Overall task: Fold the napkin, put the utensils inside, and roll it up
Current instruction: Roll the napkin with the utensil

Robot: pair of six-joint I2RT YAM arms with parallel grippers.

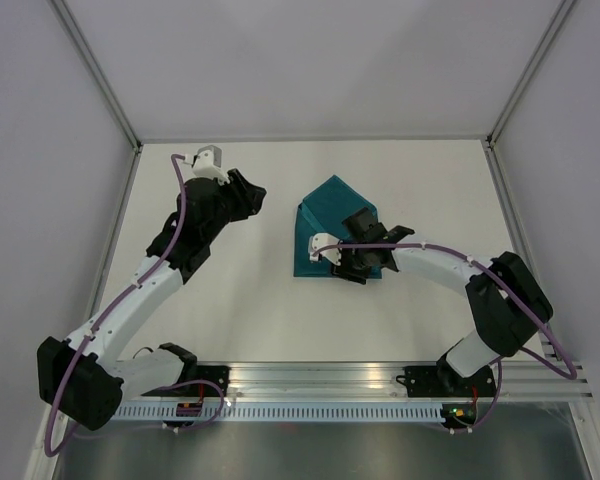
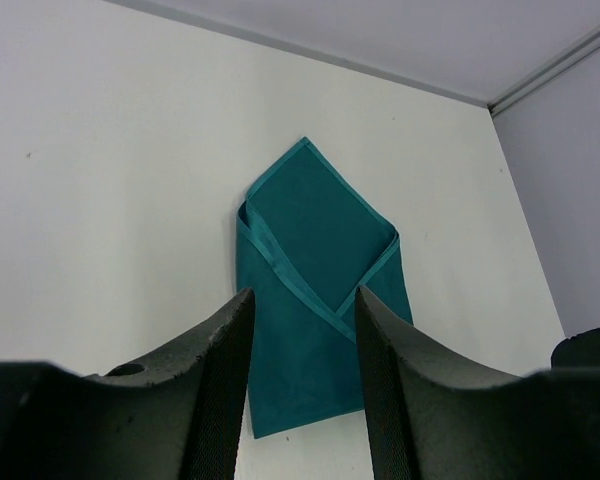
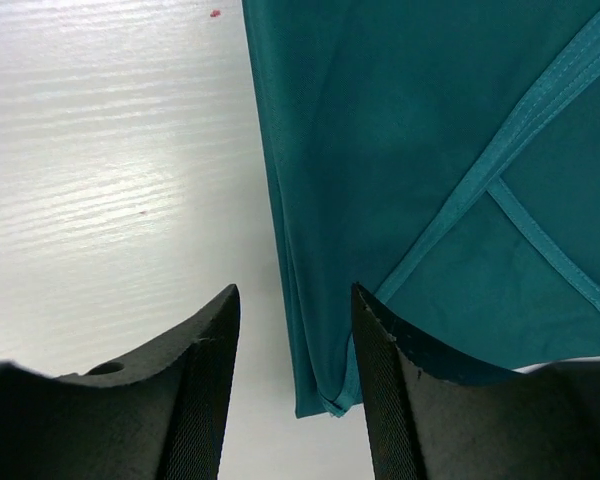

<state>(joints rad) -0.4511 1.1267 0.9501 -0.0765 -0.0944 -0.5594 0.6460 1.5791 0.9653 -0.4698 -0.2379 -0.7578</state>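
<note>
The teal napkin (image 1: 332, 205) lies folded on the white table, right of centre, with a pointed top and overlapping hemmed flaps. It also shows in the left wrist view (image 2: 315, 230) and the right wrist view (image 3: 410, 130). My right gripper (image 1: 348, 262) is open and low over the napkin's lower part; in its own view (image 3: 295, 295) the napkin's layered side edge and a corner lie between the jaws. My left gripper (image 1: 252, 194) is open and empty, left of the napkin and apart from it, facing it (image 2: 300, 300). No utensils are in view.
White enclosure walls stand left, right and behind the table. A metal rail (image 1: 380, 375) runs along the near edge at the arm bases. Part of the right arm (image 2: 590, 350) shows at the right edge of the left wrist view.
</note>
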